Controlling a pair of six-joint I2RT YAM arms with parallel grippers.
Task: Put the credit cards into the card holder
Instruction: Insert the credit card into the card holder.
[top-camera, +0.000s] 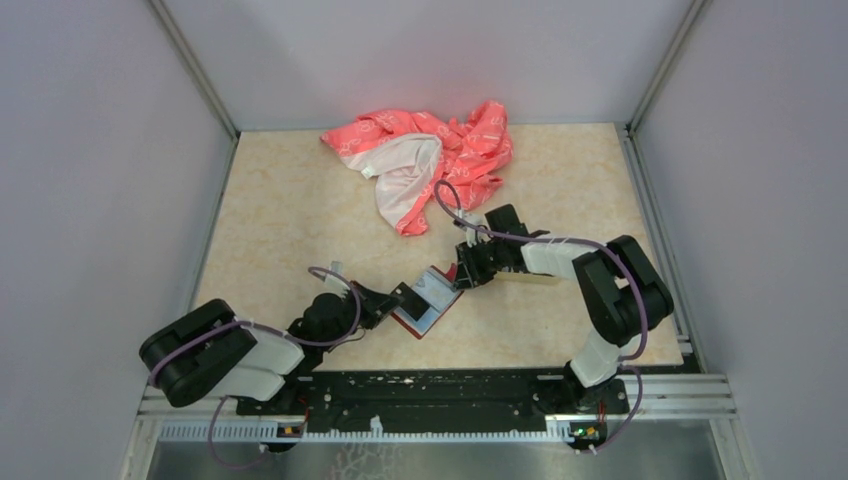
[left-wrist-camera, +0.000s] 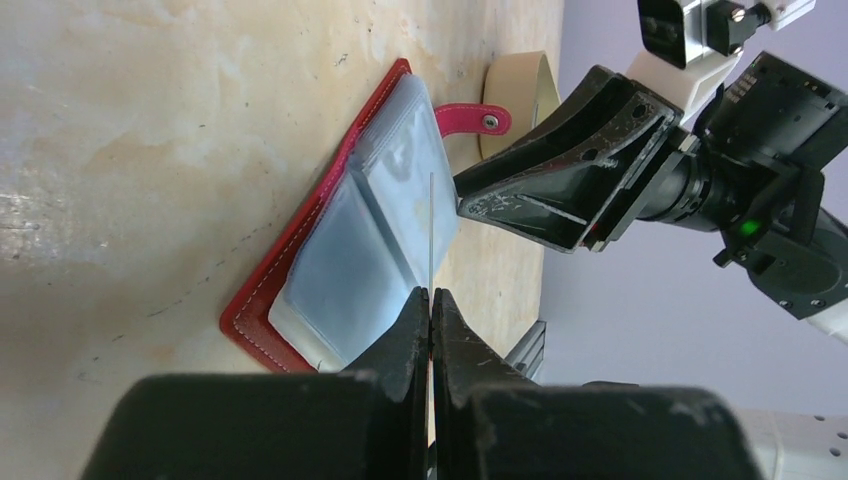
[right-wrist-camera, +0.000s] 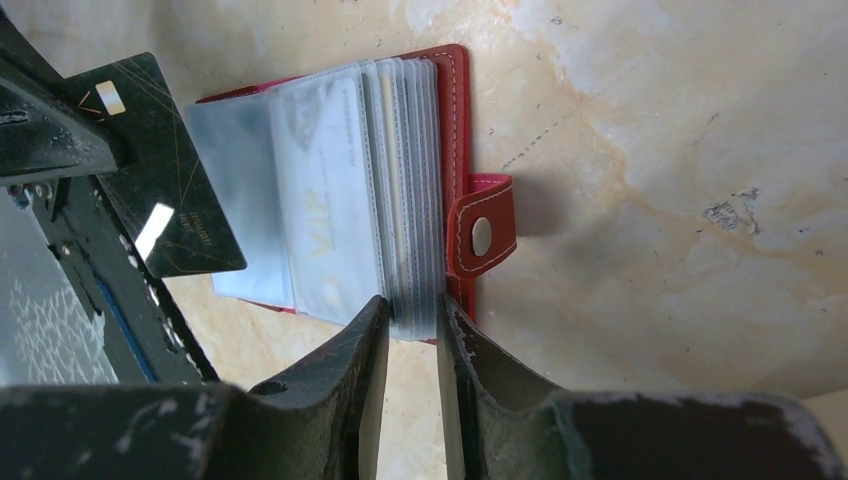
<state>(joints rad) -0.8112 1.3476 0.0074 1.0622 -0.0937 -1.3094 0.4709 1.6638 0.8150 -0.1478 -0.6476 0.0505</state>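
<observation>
Beige surface (top-camera: 300, 200) carries the open holder (right-wrist-camera: 455, 120). Your right jaws clamp it; your left jaws clamp a black card (right-wrist-camera: 175, 190).

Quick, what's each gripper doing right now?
Left gripper: closed on a credit card.
Right gripper: closed on the card holder pockets.

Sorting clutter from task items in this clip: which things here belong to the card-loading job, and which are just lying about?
In the job:
- credit card, pinched in the left gripper
- card holder, lying open, gripped at its edge by the right gripper

Lying about:
- pink-and-white cloth, at the far side of the table
- beige tray, near the holder
</observation>
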